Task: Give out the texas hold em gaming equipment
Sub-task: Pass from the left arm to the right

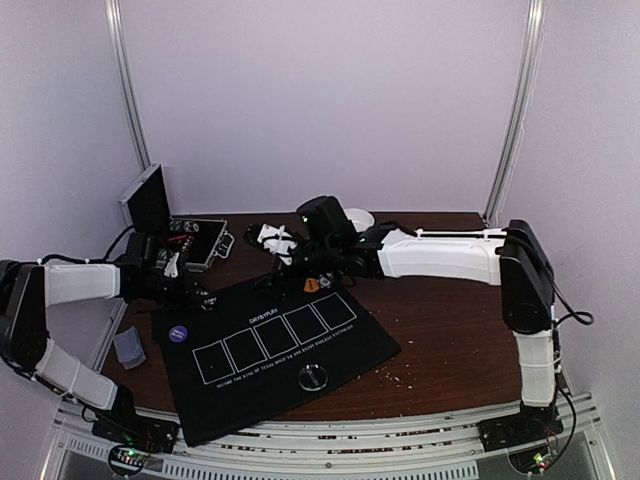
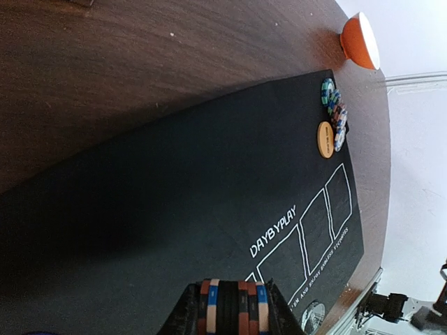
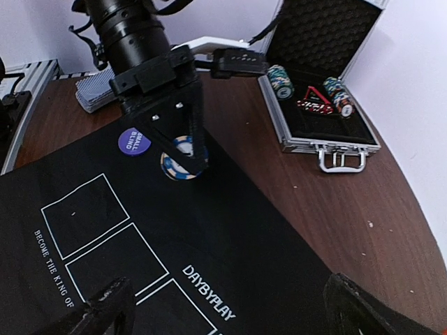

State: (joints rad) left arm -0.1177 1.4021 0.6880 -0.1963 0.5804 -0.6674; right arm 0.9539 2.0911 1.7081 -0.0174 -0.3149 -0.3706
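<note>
- left tool (image 3: pixel 183 152) gripping a stack of chips (image 2: pixel 230 307) above far left part of black mat (image 1: pixel 262 395)
- right tool (image 3: pixel 230 314) spread wide, above mat

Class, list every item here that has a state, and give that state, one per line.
Left end effector: shut on chip stack.
Right end effector: open, empty.
Metal case: open, lid raised, chips inside.
Black mat: spread flat.
Purple disc: flat on mat, print up.
Card deck: stacked, backs up, beside mat.
</note>
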